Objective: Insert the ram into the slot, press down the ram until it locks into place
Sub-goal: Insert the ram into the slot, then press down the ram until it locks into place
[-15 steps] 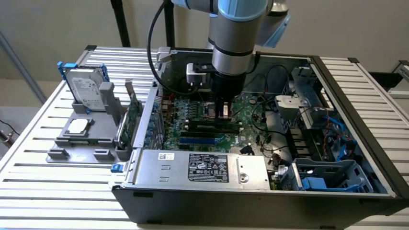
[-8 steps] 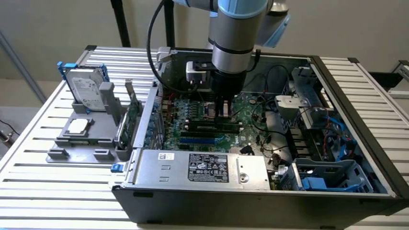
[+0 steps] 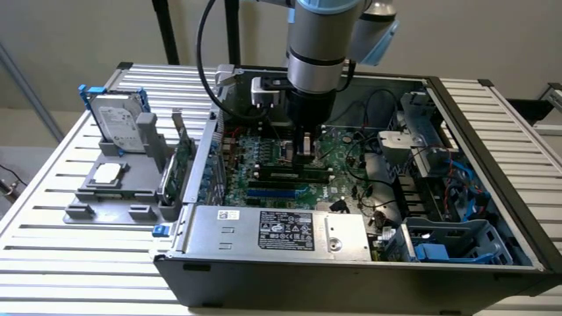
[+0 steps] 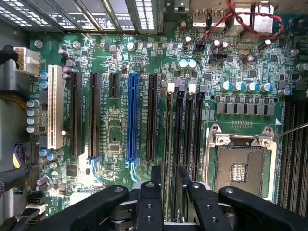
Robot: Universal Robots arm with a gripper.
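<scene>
Ram (image 4: 168, 137) in slot (image 4: 170, 89), directly under tool (image 4: 169, 171), fingers parted.

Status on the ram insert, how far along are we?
Done: the ram stands in the slot. In hand: nothing; the gripper is open, straddling the ram's top edge. Left: confirming the lock; I cannot tell whether the end clips are latched.

Soft, even light from above fills the open computer case (image 3: 307, 280), while the slatted table (image 3: 79, 263) in front of the case burns out to white glare; inside the case the motherboard (image 4: 115, 130) is clearly lit, the gripper (image 4: 169, 169) a dark mass with faint sheen
</scene>
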